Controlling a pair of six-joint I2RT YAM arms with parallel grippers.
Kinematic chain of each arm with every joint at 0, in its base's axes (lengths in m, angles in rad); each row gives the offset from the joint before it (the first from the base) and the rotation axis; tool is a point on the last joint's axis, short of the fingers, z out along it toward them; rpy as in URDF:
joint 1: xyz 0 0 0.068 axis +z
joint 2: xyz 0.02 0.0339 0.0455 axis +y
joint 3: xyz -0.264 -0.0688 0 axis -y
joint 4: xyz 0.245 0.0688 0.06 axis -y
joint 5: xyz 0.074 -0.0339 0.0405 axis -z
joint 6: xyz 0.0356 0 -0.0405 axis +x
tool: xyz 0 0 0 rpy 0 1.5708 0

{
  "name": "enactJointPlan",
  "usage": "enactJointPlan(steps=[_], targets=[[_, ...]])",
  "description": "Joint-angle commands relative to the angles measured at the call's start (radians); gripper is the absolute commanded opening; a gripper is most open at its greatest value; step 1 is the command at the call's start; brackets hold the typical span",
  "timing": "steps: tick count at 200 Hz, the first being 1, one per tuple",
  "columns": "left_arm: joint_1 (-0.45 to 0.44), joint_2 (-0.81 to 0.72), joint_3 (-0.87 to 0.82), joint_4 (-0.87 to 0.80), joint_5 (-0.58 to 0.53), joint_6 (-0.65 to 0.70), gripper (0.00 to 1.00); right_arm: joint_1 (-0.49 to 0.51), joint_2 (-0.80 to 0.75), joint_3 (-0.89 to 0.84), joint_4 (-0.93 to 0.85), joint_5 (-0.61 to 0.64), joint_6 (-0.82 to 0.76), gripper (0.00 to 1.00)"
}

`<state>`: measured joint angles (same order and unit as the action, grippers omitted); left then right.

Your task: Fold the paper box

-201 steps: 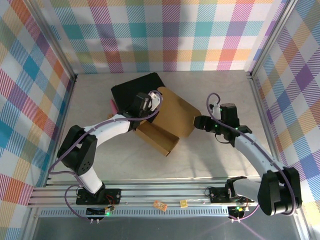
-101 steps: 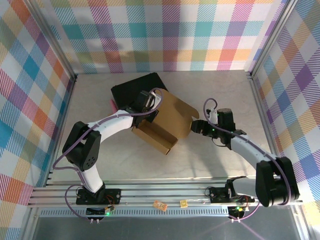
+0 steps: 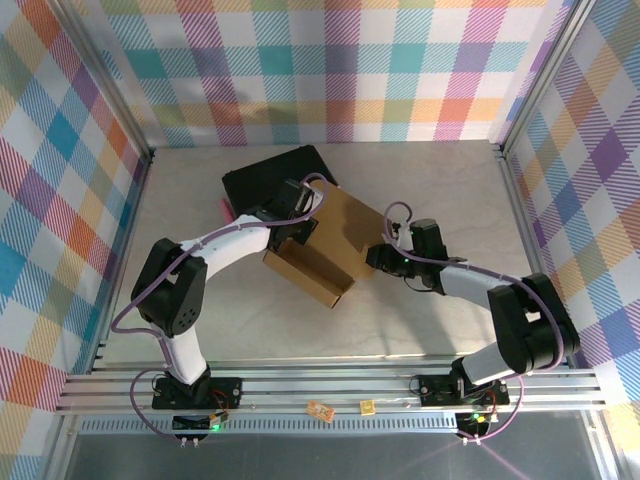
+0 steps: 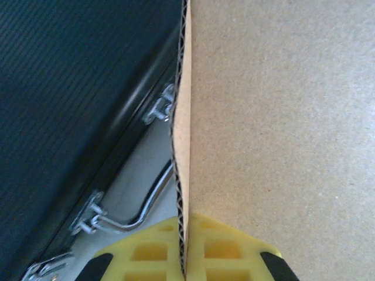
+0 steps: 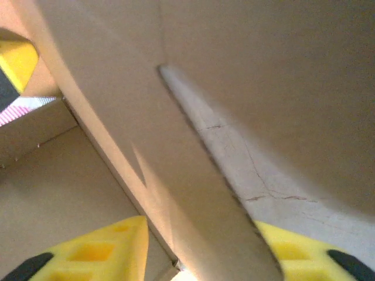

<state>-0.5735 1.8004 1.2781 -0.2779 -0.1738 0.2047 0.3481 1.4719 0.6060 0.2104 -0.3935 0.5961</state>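
Paper box [image 3: 335, 235]: brown cardboard, partly formed, at the middle of the overhead view. A shallow tray section sits toward the lower left, and a wide flat flap rises toward the upper right.
Box's neighbour: a black case [image 3: 262, 178] lies just above and left of the box. The box's upper-left corner overlaps it or touches it — I cannot tell which.
Left gripper [image 3: 298, 228]: at the box's upper-left edge, next to the case. In the left wrist view the yellow fingers [image 4: 225, 249] are pressed together on the corrugated edge of the box [image 4: 281, 117], pinching it.
Beside that edge: the ribbed black case [image 4: 70, 88] fills the left of the left wrist view, with a metal wire handle [image 4: 146, 205] and clasps along its side.
Right gripper [image 3: 372, 256]: at the right edge of the flap, right of centre in the overhead view.
Right gripper's state: in the right wrist view a cardboard panel [image 5: 176, 35] runs down between the two yellow fingers [image 5: 99, 252]. They are not clamped on it, merely straddling it.
Bench [image 3: 200, 300]: pale surface — a grey strip of it [image 5: 252, 170] shows under the lifted cardboard.
Surroundings: plaid walls [image 3: 330, 60] on three sides.
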Motion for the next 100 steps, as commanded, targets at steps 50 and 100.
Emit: enactJointPlan(steps=[50, 100], targets=[[0.005, 0.007, 0.085, -0.115, 0.003, -0.113, 0.00, 0.089, 0.018, 0.245, -0.340, 0.296, -0.007, 0.00], [-0.051, -0.004, 0.130, -0.190, -0.081, -0.246, 0.00, 0.218, 0.157, 0.574, -0.844, 0.638, 0.124, 0.00]])
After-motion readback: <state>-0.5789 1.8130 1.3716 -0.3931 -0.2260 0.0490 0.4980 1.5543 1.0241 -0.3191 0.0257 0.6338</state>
